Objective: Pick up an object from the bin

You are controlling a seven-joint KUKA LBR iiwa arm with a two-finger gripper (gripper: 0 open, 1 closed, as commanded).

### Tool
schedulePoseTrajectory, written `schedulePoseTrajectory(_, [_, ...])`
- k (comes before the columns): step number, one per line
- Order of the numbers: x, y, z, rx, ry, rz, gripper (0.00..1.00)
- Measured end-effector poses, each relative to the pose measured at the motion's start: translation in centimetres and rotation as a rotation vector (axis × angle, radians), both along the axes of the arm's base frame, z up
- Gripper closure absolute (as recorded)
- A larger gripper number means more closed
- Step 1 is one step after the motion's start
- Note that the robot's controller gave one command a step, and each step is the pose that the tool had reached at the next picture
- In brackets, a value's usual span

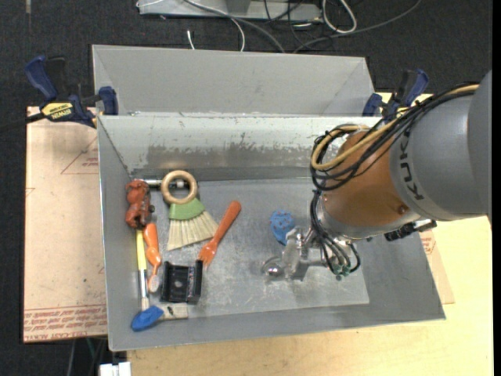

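Grey metal bin (235, 151) is sitting open under the camera, its floor scuffed and mostly bare on the right half. Nearest the front wall, at the left corner, a small blue piece (146, 318) is lying beside a black block (181, 282). Further in, the tool (288, 266) is hanging low over the middle-right floor, the arm coming in from the right; cannot tell whether it is released or clenched, and nothing is showing in its grip. Just beyond it, slightly left, a small blue lump (282, 225) is lying alone on the floor, near the tool but apart from it. This is looking like the likeliest pick. To do it well: centre the tool over the lump, open wide before descending, and close only once it is straddling the piece, since a rounded thing may be squirting sideways. Further left an orange scoop (221, 227) is leaning by a green-handled brush (190, 224); farthest back, a wooden ring (167, 185) and brown figure (138, 204) are lying near the rear wall.
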State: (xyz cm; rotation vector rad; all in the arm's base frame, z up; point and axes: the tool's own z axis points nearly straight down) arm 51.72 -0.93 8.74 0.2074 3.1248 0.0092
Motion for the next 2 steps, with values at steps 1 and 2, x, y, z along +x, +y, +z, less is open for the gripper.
schedulePoseTrajectory(1, [0.1,0.0,2.0,0.0,-0.004,0.0,1.0])
schedulePoseTrajectory(2, [0.1,0.0,3.3,0.001,-0.003,0.001,1.0])
